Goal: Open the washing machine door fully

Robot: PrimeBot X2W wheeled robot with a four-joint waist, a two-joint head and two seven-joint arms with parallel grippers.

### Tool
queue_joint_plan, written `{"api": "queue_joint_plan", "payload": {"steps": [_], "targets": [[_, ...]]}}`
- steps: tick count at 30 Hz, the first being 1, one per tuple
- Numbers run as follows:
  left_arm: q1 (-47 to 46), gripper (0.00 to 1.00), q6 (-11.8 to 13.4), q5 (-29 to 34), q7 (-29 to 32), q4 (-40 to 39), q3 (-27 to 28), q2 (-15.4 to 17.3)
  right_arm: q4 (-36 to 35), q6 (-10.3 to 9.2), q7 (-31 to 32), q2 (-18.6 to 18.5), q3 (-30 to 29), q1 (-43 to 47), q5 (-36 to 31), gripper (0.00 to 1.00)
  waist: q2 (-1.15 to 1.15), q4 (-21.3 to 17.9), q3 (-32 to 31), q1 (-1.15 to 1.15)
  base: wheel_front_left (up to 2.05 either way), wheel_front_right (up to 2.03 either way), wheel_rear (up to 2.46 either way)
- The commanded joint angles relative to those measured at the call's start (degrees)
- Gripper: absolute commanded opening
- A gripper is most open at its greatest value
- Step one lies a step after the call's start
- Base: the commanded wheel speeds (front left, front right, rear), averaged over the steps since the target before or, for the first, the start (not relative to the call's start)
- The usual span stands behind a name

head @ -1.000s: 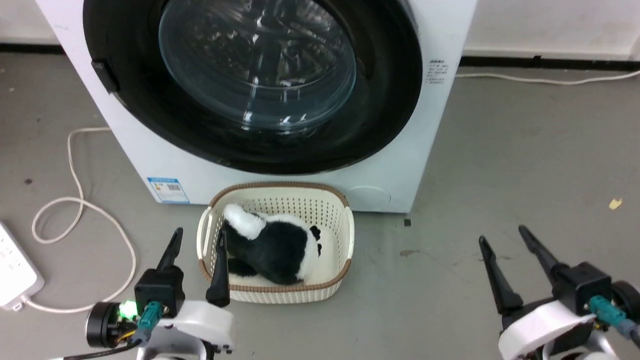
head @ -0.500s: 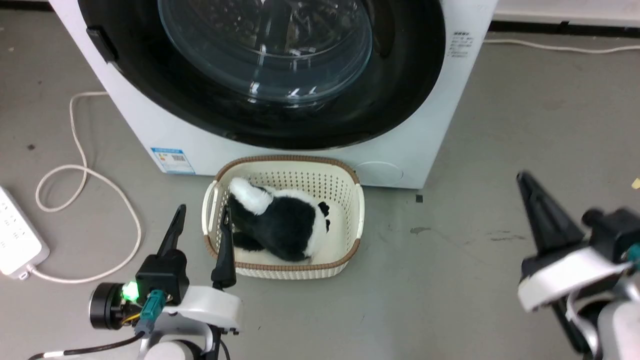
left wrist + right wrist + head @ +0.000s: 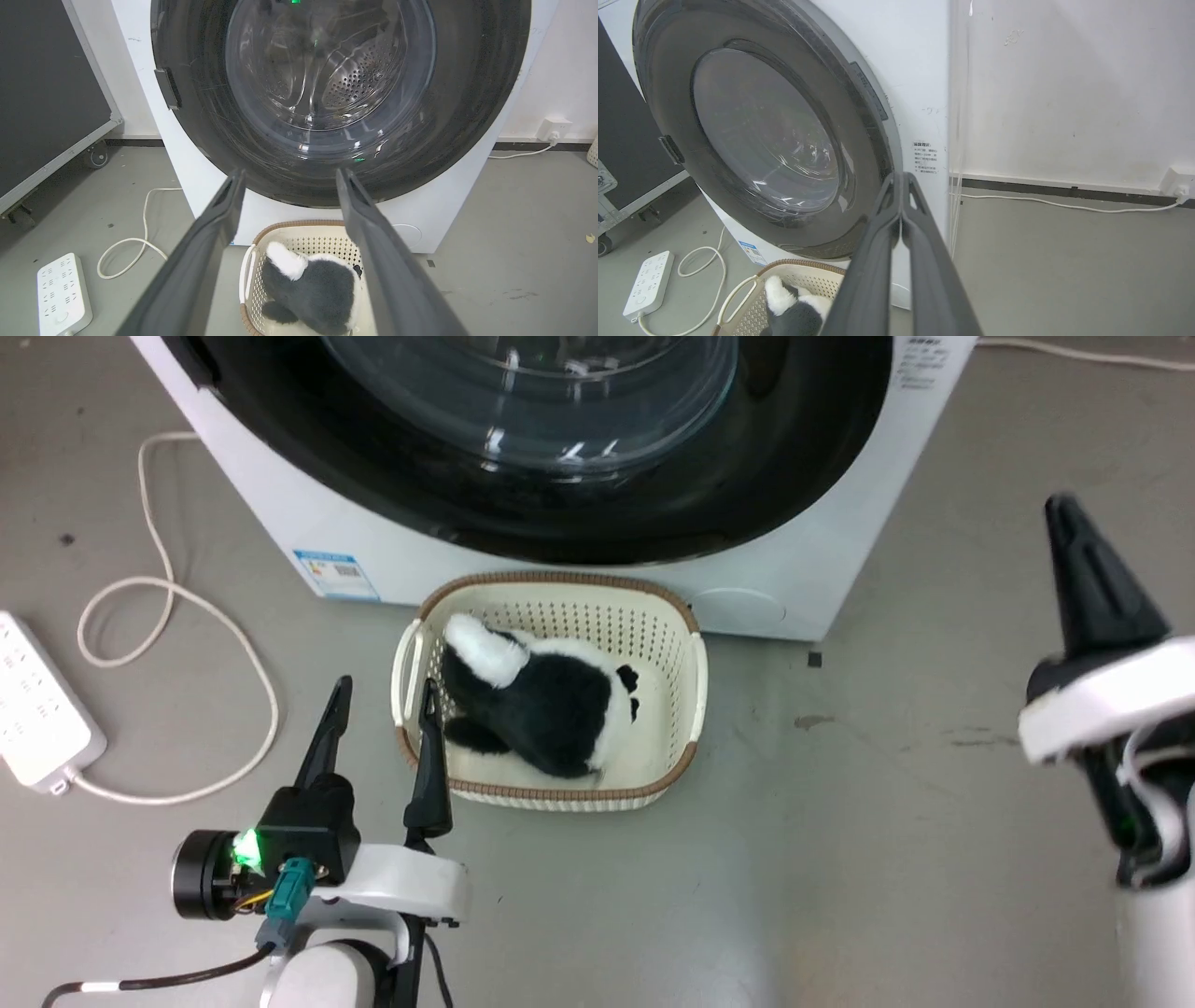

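The washing machine door (image 3: 299,186) sits closed on the washing machine (image 3: 327,523). In front of the machine, the left claw (image 3: 386,686) gapes empty. The right claw (image 3: 1062,509), pinched together on nothing, points upward beside the machine's right corner.

Long tapering dark fingers (image 3: 325,747) on left gripper (image 3: 386,683) and right gripper (image 3: 1061,509), black blocks (image 3: 313,821) at their roots set in glossy white wrist shells (image 3: 411,887), beside the left a black cylinder (image 3: 196,889) glowing green, a teal plug (image 3: 291,882) (yellow wires (image 3: 245,903) behind) and, seemingly white-banded, a black cable (image 3: 177,978).

Grey floor (image 3: 934,616); white wall (image 3: 1064,93), dark baseboard (image 3: 1064,191); power strip (image 3: 37,709) left.
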Motion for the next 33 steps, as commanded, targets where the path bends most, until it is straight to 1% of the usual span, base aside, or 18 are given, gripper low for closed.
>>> {"api": "queue_joint_plan", "payload": {"steps": [1,2,8,11,17,26,33], "targets": [[-1.09,1.0,0.42,-0.44,-0.57,-0.38,-0.24,0.03,0.4,-0.03,0.62,0.26,-0.38,-2.29,1.21,0.0,0.0,0.46,0.83,-0.01,0.0,0.0,0.0],[-1.96,1.0,0.98,-0.67,-1.17,-0.64,-0.76,0.04,3.31,-0.03,3.9,1.82,-1.68,-7.77,4.39,0.0,0.0,1.19,2.89,-0.01,0.0,0.0,0.0],[-2.5,1.0,1.94,-1.12,-1.89,-1.03,-1.17,0.04,7.37,-0.03,7.79,2.94,-3.45,-13.76,7.86,0.0,0.0,2.26,5.0,-0.01,0.0,0.0,0.0],[-2.53,1.0,2.21,-1.35,-2.25,-1.01,-1.53,0.04,9.86,-0.04,10.49,2.71,-5.01,-16.21,9.56,0.0,0.0,3.17,5.77,-0.01,0.0,0.0,0.0],[-2.96,1.0,2.89,-1.66,-2.96,-1.25,-2.25,0.04,15.76,-0.04,16.86,2.5,-10.15,-21.54,14.05,0.0,0.0,4.76,7.15,-0.01,0.0,0.0,0.0],[-4.09,1.0,4.04,-2.02,-4.04,-1.87,-3.43,0.04,23.38,-0.05,25.31,3.82,-17.4,-32.22,17.74,0.0,0.0,6.44,10.04,-0.01,0.0,0.0,0.0],[-4.88,1.0,5.07,-2.61,-4.88,-2.06,-4.77,0.04,29.26,-0.05,33.83,4.0,-24.35,-40.74,18.57,0.0,0.0,7.87,11.99,-0.01,0.0,0.0,0.0]]}}
